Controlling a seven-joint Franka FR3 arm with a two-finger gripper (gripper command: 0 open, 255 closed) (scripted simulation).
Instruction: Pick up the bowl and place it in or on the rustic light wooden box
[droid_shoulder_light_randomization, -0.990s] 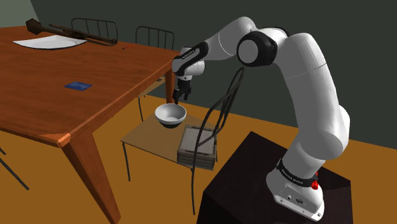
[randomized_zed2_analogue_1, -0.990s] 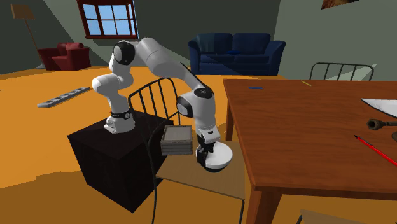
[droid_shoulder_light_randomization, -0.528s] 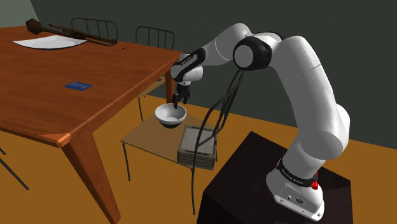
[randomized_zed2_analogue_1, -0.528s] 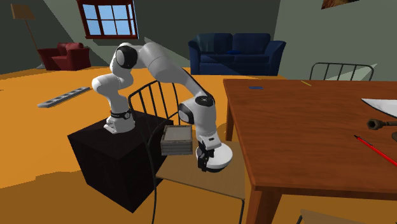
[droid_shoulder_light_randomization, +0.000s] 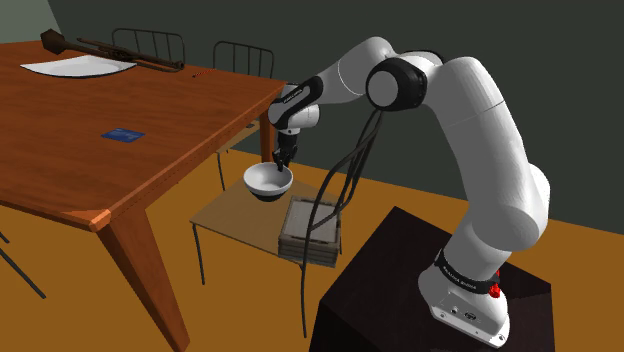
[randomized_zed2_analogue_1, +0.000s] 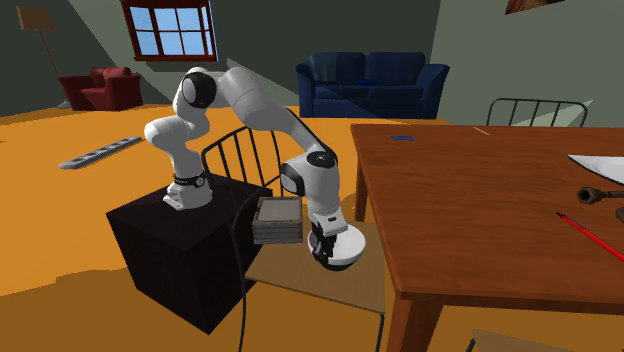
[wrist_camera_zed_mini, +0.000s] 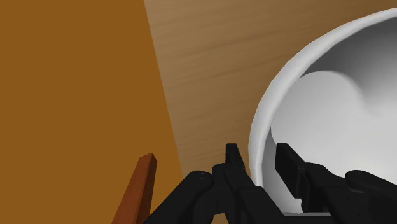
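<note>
Though base lettering (droid_shoulder_light_randomization: 463, 273) is unreadable, the gripper (wrist_camera_zed_mini: 259, 159) clasps the bowl (wrist_camera_zed_mini: 331, 102).

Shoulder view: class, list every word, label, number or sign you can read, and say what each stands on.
No text can be read.
Black band at the arm's foot: pale lettering, too small to read.
Blue card on the wooden table: no legible marks.
</note>
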